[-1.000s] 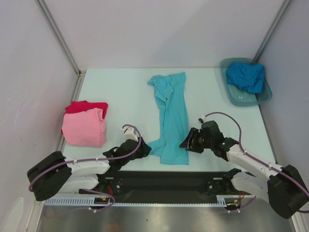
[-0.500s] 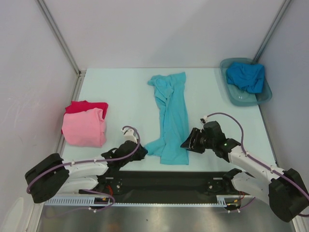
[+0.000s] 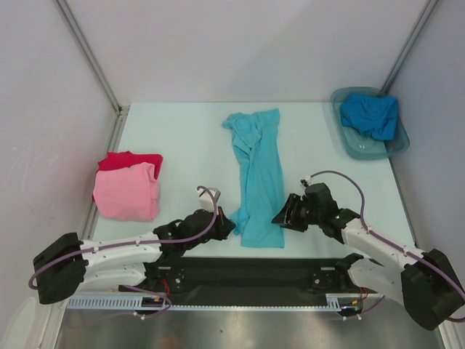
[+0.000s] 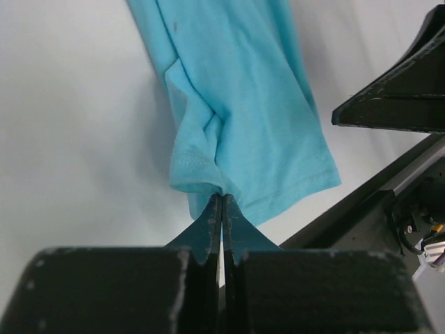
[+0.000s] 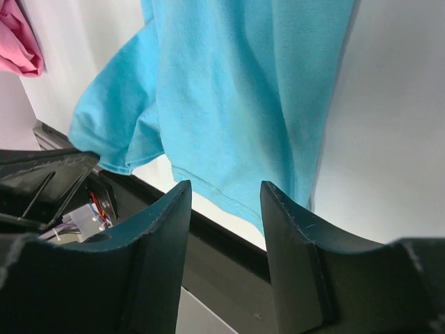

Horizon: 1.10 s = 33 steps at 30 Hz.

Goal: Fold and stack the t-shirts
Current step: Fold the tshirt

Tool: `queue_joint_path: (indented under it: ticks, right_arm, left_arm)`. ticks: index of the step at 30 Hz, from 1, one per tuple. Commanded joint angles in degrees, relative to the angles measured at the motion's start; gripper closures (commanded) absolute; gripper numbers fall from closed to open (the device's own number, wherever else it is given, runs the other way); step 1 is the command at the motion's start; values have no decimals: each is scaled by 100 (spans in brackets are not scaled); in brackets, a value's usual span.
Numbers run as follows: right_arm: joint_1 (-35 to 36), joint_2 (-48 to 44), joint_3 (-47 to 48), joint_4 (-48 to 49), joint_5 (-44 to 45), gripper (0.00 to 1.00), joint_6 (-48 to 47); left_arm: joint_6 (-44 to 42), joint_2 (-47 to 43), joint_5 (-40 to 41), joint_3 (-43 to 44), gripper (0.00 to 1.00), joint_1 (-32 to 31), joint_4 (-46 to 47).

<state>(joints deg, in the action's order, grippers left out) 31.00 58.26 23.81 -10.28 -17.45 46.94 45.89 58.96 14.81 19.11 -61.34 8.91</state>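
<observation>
The turquoise t-shirt (image 3: 256, 174) lies as a long narrow strip down the middle of the table. My left gripper (image 3: 227, 224) is shut on its near left hem corner, and the left wrist view shows the fingertips (image 4: 222, 198) pinching the turquoise cloth (image 4: 236, 104). At the shirt's near right corner my right gripper (image 3: 280, 216) stands open; in the right wrist view its fingers (image 5: 226, 191) stand on either side of the hem (image 5: 236, 90) without closing on it. A folded pink shirt (image 3: 127, 193) lies on a red one (image 3: 131, 160) at the left. The deeper blue shirt (image 3: 370, 115) is bunched in the tub.
The grey translucent tub (image 3: 378, 151) stands at the back right corner of the table. A black rail (image 3: 247, 273) runs along the near edge between the arm bases. Walls with metal posts close in the table at left and right.
My left gripper has closed on the turquoise shirt's near left corner and shifted right, pulling that corner inward. The right gripper has hardly moved.
</observation>
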Motion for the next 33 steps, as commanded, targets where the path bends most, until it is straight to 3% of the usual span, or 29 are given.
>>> queue_joint_path:
  ticks: [1,10,21,33]
  right_arm:
    - [20,45,-8,246,-83,51,35]
    - [28,168,-26,369,-92,52,44]
    - [20,151,-43,413,-136,52,44]
    - [-156,-34,-96,325,-241,52,0]
  left_arm:
    - [-273,-122,163,338,100,-124,-284]
    - [-282,19,128,558,100,-387,-302]
    - [-353,1687,163,1586,100,-1476,-170]
    - [-300,2129,13,1684,100,-1706,-64]
